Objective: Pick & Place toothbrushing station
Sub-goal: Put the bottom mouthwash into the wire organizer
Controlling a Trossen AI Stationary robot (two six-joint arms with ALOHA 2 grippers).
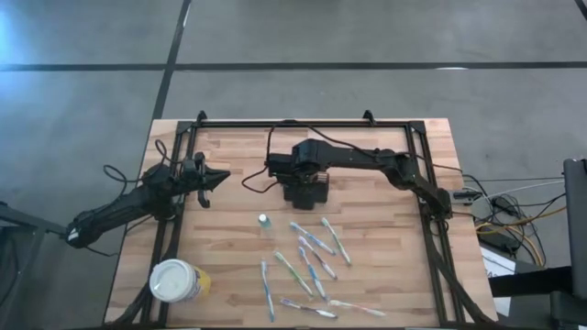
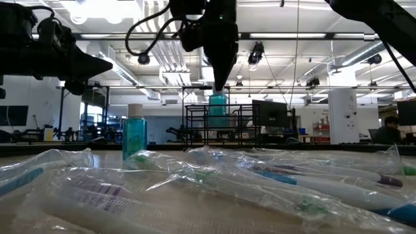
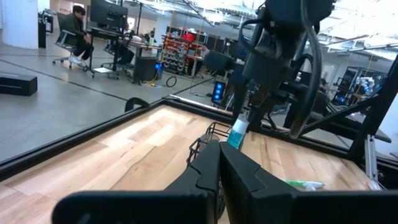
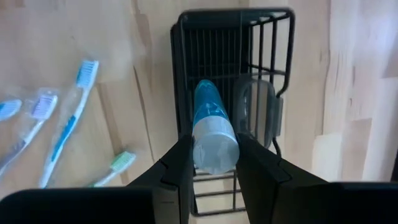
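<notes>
Two dark fingers [image 4: 186,168] of the right gripper [image 4: 214,163] are clamped on a blue tube w/ a grey cap [image 4: 211,127]. It hangs right over the toothbrushing station [image 4: 233,93], the black wire holder on the tabletop [image 1: 385,284]. In the high view that holder sits under the gripper, near the middle of the tabletop.

What could go wrong: the tube looks a bit tilted, so its low end may hit a wire bar instead of going into a slot. Then it could slip in the fingers or push the light holder sideways. A clear cup [image 4: 254,109] sits in the holder just beside the tube, so a bump there is poss. too. Letting go too high may make it tip over.

A second small bottle [image 1: 263,221] stands at about 7 o'clock from the holder, w/ wrapped toothbrushes [image 1: 312,266] at about 6.

Left gripper [image 1: 213,179] waits at 9 o'clock, fingers together, empty.
</notes>
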